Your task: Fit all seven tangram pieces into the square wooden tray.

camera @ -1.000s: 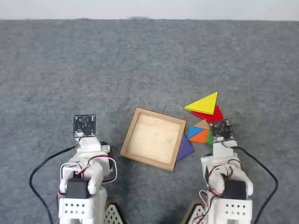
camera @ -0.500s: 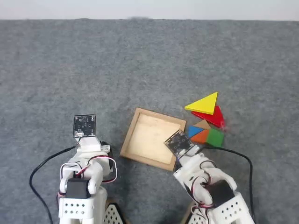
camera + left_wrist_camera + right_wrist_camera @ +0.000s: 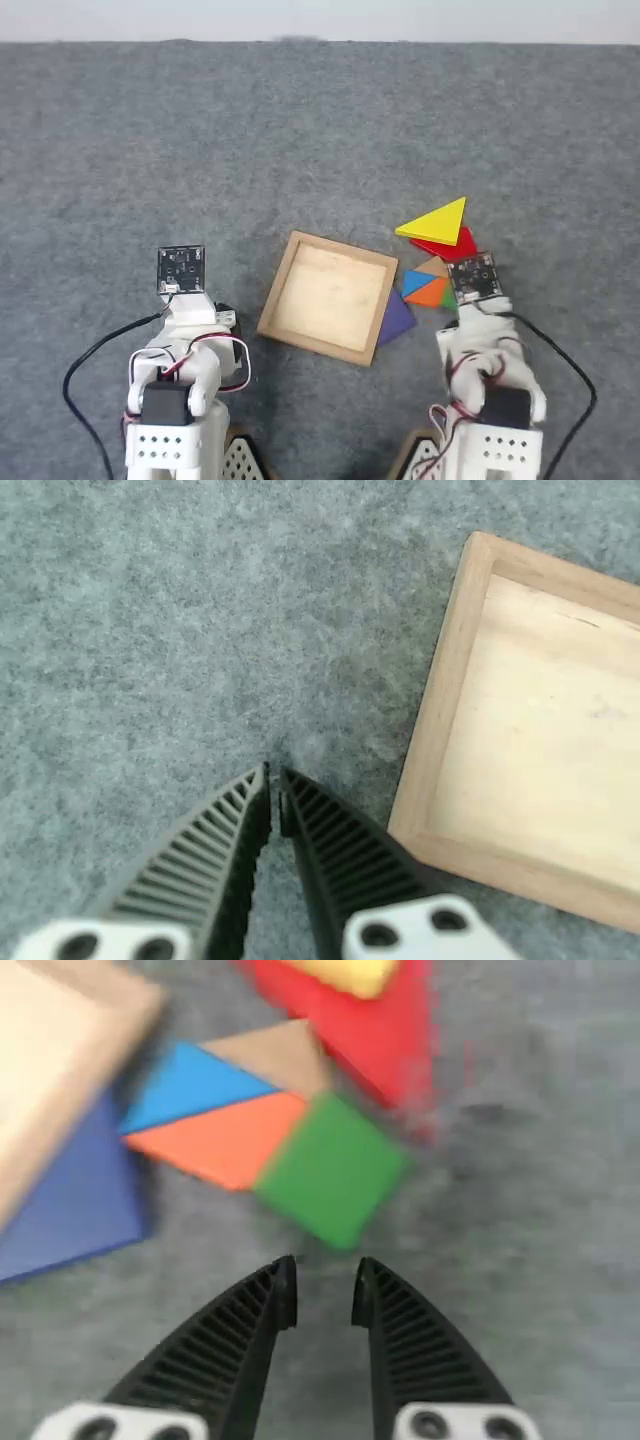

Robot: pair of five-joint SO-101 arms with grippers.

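The square wooden tray (image 3: 274, 295) lies bare-floored between the two arms; its rim (image 3: 430, 720) is close beside my left gripper (image 3: 274, 778), which is shut just above the carpet. The tangram pieces cluster to the tray's right: yellow triangle (image 3: 438, 221) on top of a red triangle (image 3: 455, 247), tan triangle (image 3: 434, 266), blue triangle (image 3: 413, 282), orange triangle (image 3: 428, 293) and a purple piece (image 3: 397, 319) against the tray's edge. My right gripper (image 3: 323, 1278) is slightly open, nothing between its fingers, just short of the green square (image 3: 331, 1170).
Grey carpet covers the whole table, with wide free room beyond and to the left of the tray. The right arm's wrist board (image 3: 475, 278) covers most of the green square from above. Cables trail from both arm bases at the near edge.
Half a second ago the right arm had swung left over the tray's near corner; now it is back on the right by the green square. The left arm and the pieces have not moved.
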